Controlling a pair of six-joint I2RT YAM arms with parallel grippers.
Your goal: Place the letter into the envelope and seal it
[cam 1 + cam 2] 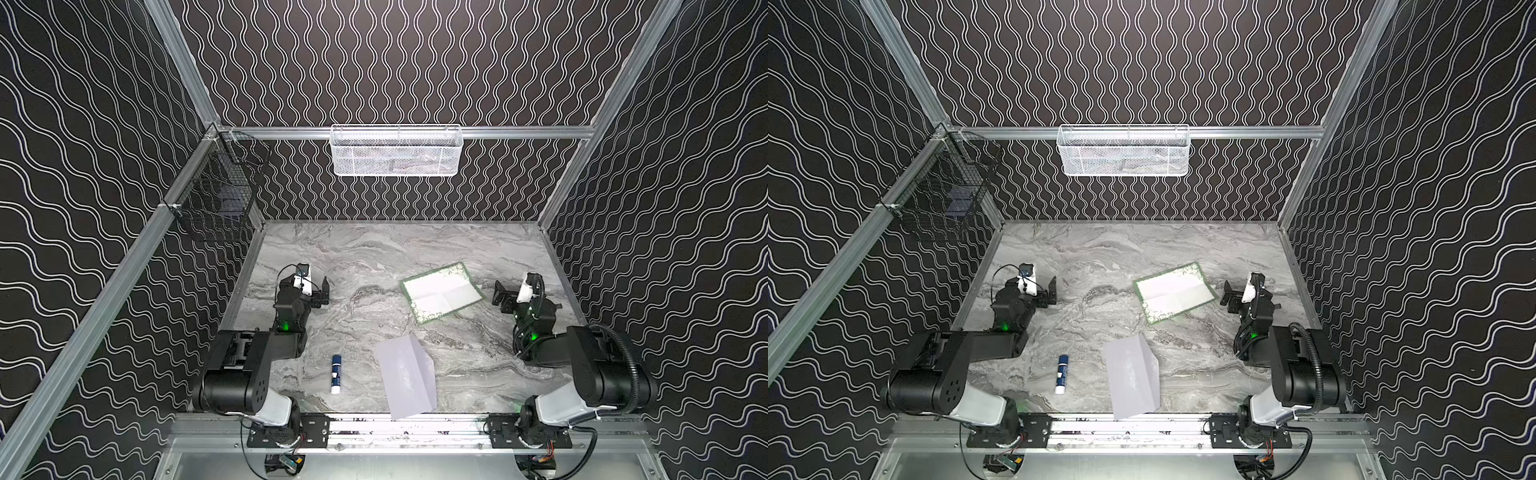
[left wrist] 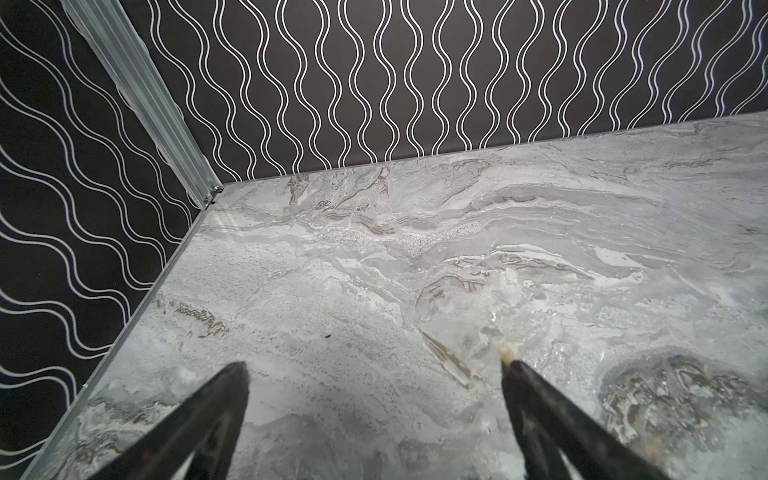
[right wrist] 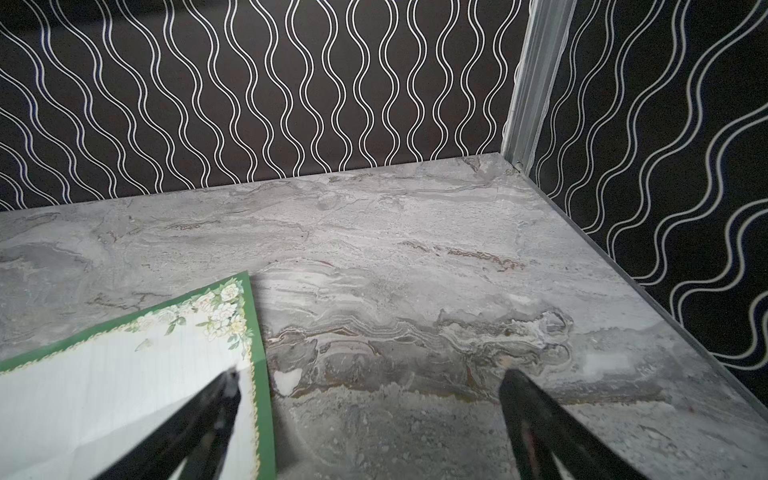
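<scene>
Green floral edging frames the letter (image 1: 442, 292) (image 1: 1174, 292), a white sheet with fold creases crossing its middle, lying flat and skewed on the marbled grey surface (image 1: 374, 257), right of centre and toward the back half. Nearer the front edge and only a narrow gap from it lies the envelope (image 1: 407, 376) (image 1: 1133, 376), plain pale lavender-white, turned at an angle with a crease running down it and its lowest corner reaching the metal front rail; whether its flap is up or down I cannot tell. Left of the envelope, near but apart, a blue and white glue stick (image 1: 336, 374) (image 1: 1061, 374) lies on its side. The right hand (image 1: 500, 297) (image 1: 1228, 297) (image 3: 372, 372) sits just beside the letter's right corner, its jaws spread wide and holding nothing; in the right wrist view one finger overlaps the sheet's bordered corner (image 3: 124, 395), though contact is unclear. The left hand (image 1: 323, 291) (image 1: 1052, 291) (image 2: 374, 365) waits on the far left side, well apart from both papers, likewise fully spread with only bare surface between its fingers. On the back rail hangs a white mesh basket (image 1: 396, 151), and a black wire basket (image 1: 216, 195) hangs at the left rear corner.
</scene>
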